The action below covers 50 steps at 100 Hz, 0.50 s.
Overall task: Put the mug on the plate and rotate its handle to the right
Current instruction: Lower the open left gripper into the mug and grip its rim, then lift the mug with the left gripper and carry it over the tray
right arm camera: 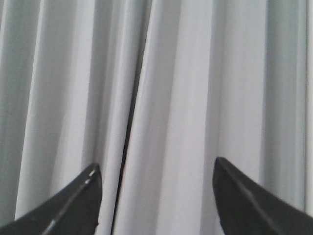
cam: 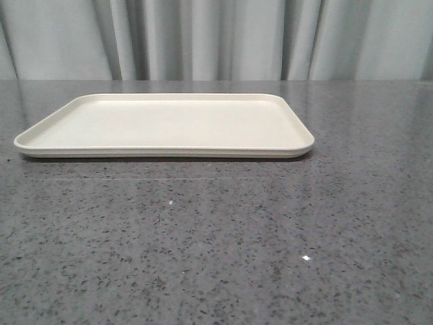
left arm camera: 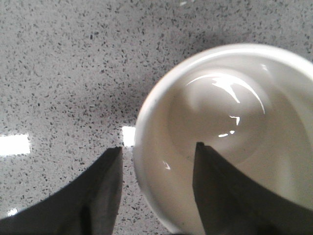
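Dark speckled stone-look table [cam: 216, 250], grey pleated curtain [cam: 216, 37] behind it. You've got the large flat cream-white rectangular plate [cam: 166, 125] with rounded corners and a low rim lying bare toward the back. The white glossy cylindrical mug [left arm camera: 230, 127] shows only in the left wrist view, seen from above, standing on the table; it's outside the front view and its handle is hidden.

Left gripper [left arm camera: 157, 166]: jaws straddle the mug wall, one finger inside, one outside, a gap on the outer side; whether it's clamped yet you can't tell. Right gripper [right arm camera: 156, 191]: jaws spread wide, nothing between them, facing the curtain.

Mug looks like glazed ceramic: rigid, slick, chippable, moderately heavy. Pinch the rim wall firmly, set it down gently.
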### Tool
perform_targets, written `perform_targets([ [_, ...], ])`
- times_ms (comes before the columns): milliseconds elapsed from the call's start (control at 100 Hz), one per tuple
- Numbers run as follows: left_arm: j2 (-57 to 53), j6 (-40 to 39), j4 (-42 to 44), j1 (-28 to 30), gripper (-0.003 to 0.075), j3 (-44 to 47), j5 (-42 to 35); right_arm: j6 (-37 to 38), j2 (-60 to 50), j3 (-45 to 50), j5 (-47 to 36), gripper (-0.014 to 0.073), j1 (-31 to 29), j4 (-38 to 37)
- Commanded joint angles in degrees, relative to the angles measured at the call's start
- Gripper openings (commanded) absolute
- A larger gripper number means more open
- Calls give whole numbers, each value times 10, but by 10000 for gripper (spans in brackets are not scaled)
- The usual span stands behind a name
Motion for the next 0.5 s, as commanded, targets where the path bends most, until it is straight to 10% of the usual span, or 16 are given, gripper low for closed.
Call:
perform_targets([
  [0,-8,0,-1,-4,333,-12,-22,-4,8,-12,-1,491,-2,-7],
  [490,23,0,-1,-4,333,-12,-29,-4,8,-12,-3,491,-2,-7],
])
